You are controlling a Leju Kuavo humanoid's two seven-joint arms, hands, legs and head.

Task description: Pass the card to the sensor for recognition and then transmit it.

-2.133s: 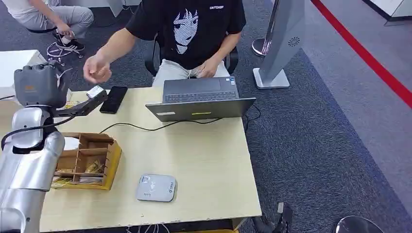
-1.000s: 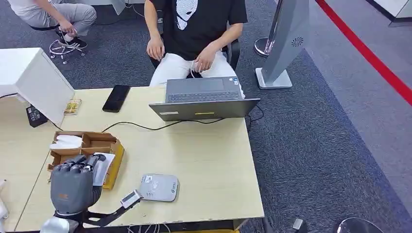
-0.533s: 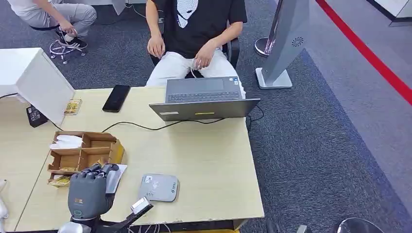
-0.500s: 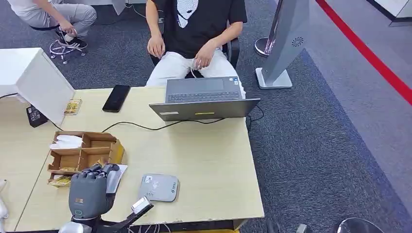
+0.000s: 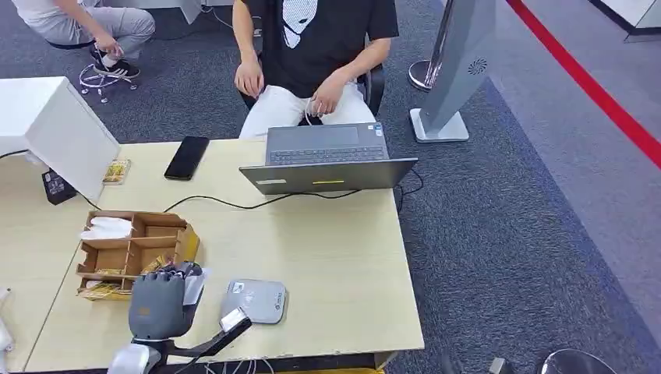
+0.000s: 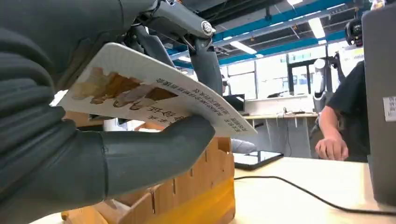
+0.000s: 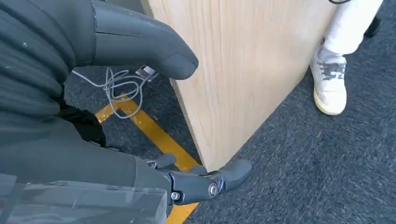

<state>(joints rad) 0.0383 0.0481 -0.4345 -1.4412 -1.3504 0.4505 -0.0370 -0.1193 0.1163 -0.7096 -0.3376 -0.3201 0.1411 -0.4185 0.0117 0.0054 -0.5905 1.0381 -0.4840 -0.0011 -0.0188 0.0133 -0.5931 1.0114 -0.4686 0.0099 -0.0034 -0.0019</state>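
Near the front edge of the worktop (image 5: 327, 265) your left hand (image 5: 160, 305) has the card (image 6: 154, 93) pinched between its thick thumb and the darker fingers (image 6: 205, 65). You can see the card's printed face in the left wrist view, tilted, with a brown picture and lines of small text. From the head view a pale corner of the card pokes out past the hand, just beside the wooden compartment box (image 5: 136, 243) and a little short of the grey sensor pad (image 5: 253, 301). The pad lies flat on the worktop, to the right of the hand.

Your right hand (image 7: 93, 116) hangs low beside the worktop's wooden side panel (image 7: 243, 70), fingers apart, holding nothing.

Farther back you have a black cable (image 5: 234, 204) running to an open laptop (image 5: 327, 160), a black phone (image 5: 185, 158) and a white box (image 5: 54, 132). A seated person (image 5: 312, 47) faces the laptop, hands resting on their lap.
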